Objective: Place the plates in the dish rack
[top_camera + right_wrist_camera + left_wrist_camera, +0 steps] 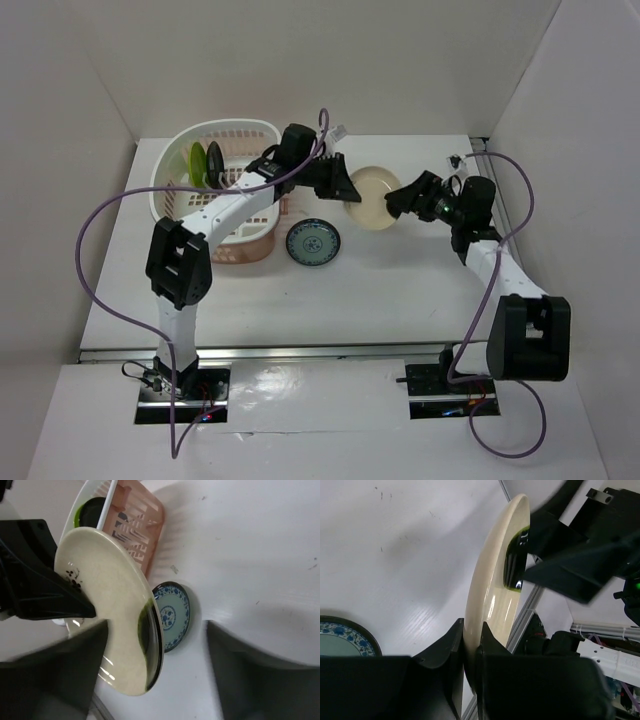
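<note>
Four plates, one rack, two arms. The green plate (198,160) and black plate (214,160) stand on edge in the rack (222,128), far left. The blue plate (313,243) lies flat on the surface (380,290) just beside the rack. The left arm (230,205) reaches right across the rack, and the left tool (348,188) is pinched tight on the rim of the cream plate (372,195), holding it at a tilt. The right arm (490,265) reaches left. The right tool (398,203) is spread wide at the plate's opposite edge, gripping nothing.

Cream plate (373,196) between left pincer (352,191) and right pincer (398,204)
</note>
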{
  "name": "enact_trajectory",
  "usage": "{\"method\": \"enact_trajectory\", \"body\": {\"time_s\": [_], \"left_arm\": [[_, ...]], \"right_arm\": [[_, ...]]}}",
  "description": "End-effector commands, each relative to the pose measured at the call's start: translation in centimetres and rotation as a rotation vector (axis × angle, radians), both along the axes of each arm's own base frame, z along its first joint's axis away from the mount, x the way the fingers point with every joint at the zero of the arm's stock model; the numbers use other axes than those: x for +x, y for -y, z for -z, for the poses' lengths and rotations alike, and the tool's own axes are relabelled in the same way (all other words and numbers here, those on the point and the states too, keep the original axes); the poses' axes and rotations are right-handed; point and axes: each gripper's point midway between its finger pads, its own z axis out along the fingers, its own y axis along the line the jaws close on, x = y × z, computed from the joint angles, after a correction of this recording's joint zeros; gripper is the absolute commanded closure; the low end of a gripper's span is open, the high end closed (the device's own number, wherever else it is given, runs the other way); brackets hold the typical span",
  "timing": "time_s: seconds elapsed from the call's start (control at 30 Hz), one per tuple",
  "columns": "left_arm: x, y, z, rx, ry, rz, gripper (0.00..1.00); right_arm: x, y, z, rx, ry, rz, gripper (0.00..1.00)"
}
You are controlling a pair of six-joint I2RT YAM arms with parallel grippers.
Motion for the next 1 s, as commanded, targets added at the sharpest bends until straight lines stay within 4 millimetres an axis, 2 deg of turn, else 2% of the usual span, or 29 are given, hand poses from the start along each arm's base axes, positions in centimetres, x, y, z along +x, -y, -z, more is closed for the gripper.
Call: {"method": "enact_trajectory", "body": {"time_s": [0.0,0.03,0.1,0.13,0.2,0.23,0.27,0.33,0.37,0.4,0.43,0.5,0.53,0.57,0.63,0.67,0.7,0.73,0.77,0.8,0.83,0.87,0.9,0.93,0.97], "left_arm": [[0.5,0.2,-4.9,-0.036,0.135,-0.015,1.0],[0.7,-0.1,-6.1,-0.029,0.177,-0.027,1.0],[1.2,-1.5,-7.1,0.009,0.21,-0.076,1.0],[2.2,-3.0,-9.1,0.032,0.283,-0.141,1.0],[2.9,-4.9,-10.9,0.076,0.35,-0.218,1.0],[3.8,-6.6,-10.9,0.146,0.379,-0.309,1.0],[4.3,-7.9,-12.0,0.188,0.441,-0.353,1.0],[4.9,-11.0,-14.3,0.265,0.534,-0.46,1.0],[5.8,-13.4,-14.2,0.368,0.581,-0.549,1.0],[5.7,-15.3,-15.2,0.403,0.612,-0.604,1.0],[6.3,-17.9,-15.3,0.475,0.628,-0.696,1.0],[6.5,-20.2,-15.0,0.563,0.669,-0.749,1.0],[6.3,-21.2,-15.6,0.59,0.695,-0.78,1.0],[6.4,-23.0,-14.9,0.685,0.714,-0.823,1.0],[6.7,-24.4,-15.2,0.742,0.759,-0.88,1.0],[7.0,-26.1,-14.1,0.844,0.766,-0.906,1.0],[7.3,-27.0,-14.5,0.894,0.807,-0.938,1.0],[7.6,-26.8,-14.1,0.885,0.814,-0.946,1.0],[8.0,-27.8,-13.4,0.937,0.813,-0.974,1.0],[8.3,-28.6,-12.2,1.003,0.818,-0.957,1.0],[8.8,-28.6,-12.3,1.004,0.837,-0.976,1.0],[9.1,-29.4,-12.1,1.032,0.833,-1.0,1.0],[9.8,-29.9,-10.9,1.069,0.819,-0.997,1.0],[10.1,-29.8,-10.7,1.076,0.825,-0.994,1.0],[10.5,-30.6,-10.4,1.084,0.817,-1.01,1.0]], "right_arm": [[2.3,-0.8,-2.4,-0.038,0.094,-0.019,0.0],[2.6,-0.8,-2.1,-0.044,0.084,-0.021,0.0],[3.9,-0.6,-2.1,-0.048,0.081,-0.006,0.0],[4.8,-0.2,-1.0,-0.06,0.057,0.012,0.0],[6.0,0.1,-0.8,-0.067,0.052,0.035,0.0],[6.6,0.3,-0.6,-0.063,0.041,0.049,0.0],[7.2,0.5,0.4,-0.066,0.017,0.06,0.0],[7.9,0.6,0.4,-0.058,0.008,0.072,0.0],[8.2,0.5,1.3,-0.049,-0.013,0.074,0.0],[8.4,0.4,1.5,-0.046,-0.018,0.062,0.0],[8.5,0.2,2.3,-0.033,-0.037,0.051,0.0],[8.7,-0.6,2.5,-0.021,-0.04,0.028,0.0],[8.9,-1.0,2.6,-0.021,-0.043,0.019,0.0],[9.0,-1.2,3.5,-0.01,-0.066,0.009,0.0],[9.7,-1.3,3.6,0.0,-0.067,0.003,0.0],[9.9,-1.3,5.1,0.001,-0.113,0.002,0.0],[10.6,-1.0,6.0,-0.007,-0.137,0.024,0.0],[10.8,-1.0,5.8,-0.007,-0.142,0.024,0.0],[11.0,-0.9,7.0,-0.017,-0.167,0.032,0.0],[11.2,-0.9,7.4,-0.018,-0.181,0.032,0.0],[11.4,-0.9,7.6,-0.018,-0.191,0.032,0.0],[11.5,-0.8,8.1,-0.025,-0.196,0.029,0.0],[12.0,-0.8,8.4,-0.025,-0.204,0.029,0.0],[12.2,-0.8,8.8,-0.033,-0.21,0.025,0.0],[12.4,-0.8,9.1,-0.033,-0.222,0.025,0.0]]}}
